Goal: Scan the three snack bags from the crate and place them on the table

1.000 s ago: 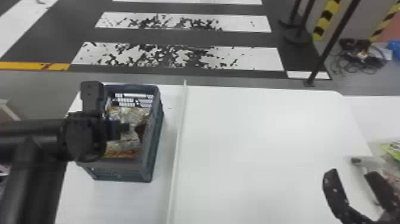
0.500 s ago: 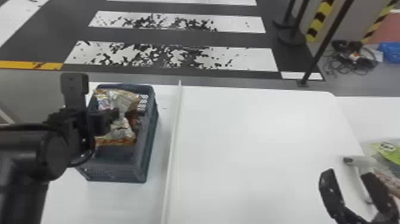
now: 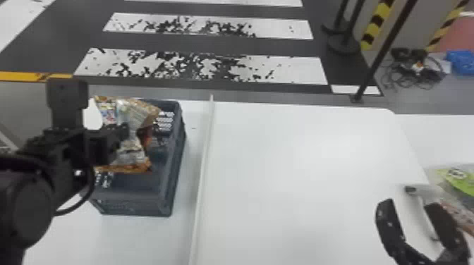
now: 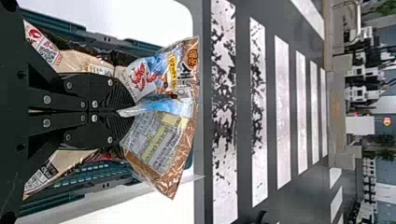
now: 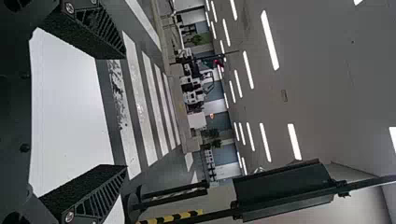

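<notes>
In the head view my left gripper [image 3: 123,132] is over the crate [image 3: 141,201], closed on a snack bag [image 3: 135,151] that rises above the crate's rim. The left wrist view has the left gripper [image 4: 122,112] pinching the bag [image 4: 161,140] at its middle, so both halves fold outward around the fingers; the crate [image 4: 70,184] lies behind it. Whether more bags lie in the crate is hidden. My right gripper [image 3: 411,208] stands open over the table's right part, and the right wrist view has the gripper [image 5: 125,112] with nothing between its wide-apart fingers.
A thin raised white strip [image 3: 202,169] divides the white table [image 3: 299,169] beside the crate. A white-handled scanner-like item [image 3: 418,193] is behind the right gripper, with a green package [image 3: 458,179] at the right edge. A dark post [image 3: 381,53] stands beyond the table.
The left gripper has moved mainly upward, lifting the bag, which now stands higher over the crate. The right gripper has hardly moved.
</notes>
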`<state>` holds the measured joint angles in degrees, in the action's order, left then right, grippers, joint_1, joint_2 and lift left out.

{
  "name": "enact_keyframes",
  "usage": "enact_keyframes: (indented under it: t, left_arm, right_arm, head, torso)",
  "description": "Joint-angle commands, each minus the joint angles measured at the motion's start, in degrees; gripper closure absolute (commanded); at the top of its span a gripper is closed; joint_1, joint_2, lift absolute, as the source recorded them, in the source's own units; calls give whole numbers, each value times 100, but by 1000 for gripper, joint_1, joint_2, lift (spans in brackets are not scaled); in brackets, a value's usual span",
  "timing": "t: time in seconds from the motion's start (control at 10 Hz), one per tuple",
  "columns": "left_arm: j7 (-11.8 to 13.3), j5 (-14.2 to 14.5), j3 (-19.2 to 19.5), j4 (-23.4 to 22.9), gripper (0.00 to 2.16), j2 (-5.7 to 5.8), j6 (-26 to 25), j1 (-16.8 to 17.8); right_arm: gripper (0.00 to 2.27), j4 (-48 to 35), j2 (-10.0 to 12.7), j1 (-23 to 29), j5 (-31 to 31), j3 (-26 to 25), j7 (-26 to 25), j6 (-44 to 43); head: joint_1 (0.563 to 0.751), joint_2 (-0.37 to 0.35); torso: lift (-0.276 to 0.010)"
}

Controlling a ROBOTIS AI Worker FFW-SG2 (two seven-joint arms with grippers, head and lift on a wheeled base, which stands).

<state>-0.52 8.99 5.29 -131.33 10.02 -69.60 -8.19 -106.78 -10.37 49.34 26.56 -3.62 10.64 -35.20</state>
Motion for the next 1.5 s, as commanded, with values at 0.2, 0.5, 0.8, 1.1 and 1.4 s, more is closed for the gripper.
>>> enact_keyframes:
  t: [0.2,0.5,0.8,1.1,1.4]
  left_arm:
    - [-10,86,33,-1492,1889,0,-332,-517]
    - [245,244,-925,-1105,1889,-149,-191,-218]
    - [737,235,-2190,442,1889,-378,1022,213]
    - [1739,182,-3122,2437,1889,-1002,2077,810]
    - [2460,-266,-4045,4142,1885,-1017,3079,1241]
  right_arm:
    - [97,0,0,-153,-19,-139,9,176]
    - [97,-18,35,-232,-125,-306,9,404]
    - [97,-203,35,-258,-133,-516,0,738]
    - [97,-361,35,-399,-54,-666,9,1494]
    - [97,-501,35,-574,7,-912,52,2233]
  head:
    - [695,-38]
    - [695,-125]
    - [695,-323]
    - [695,-350]
    - [695,-350]
  torso:
    - [-36]
    - [-36]
    - [-36]
    - [-36]
    - [-36]
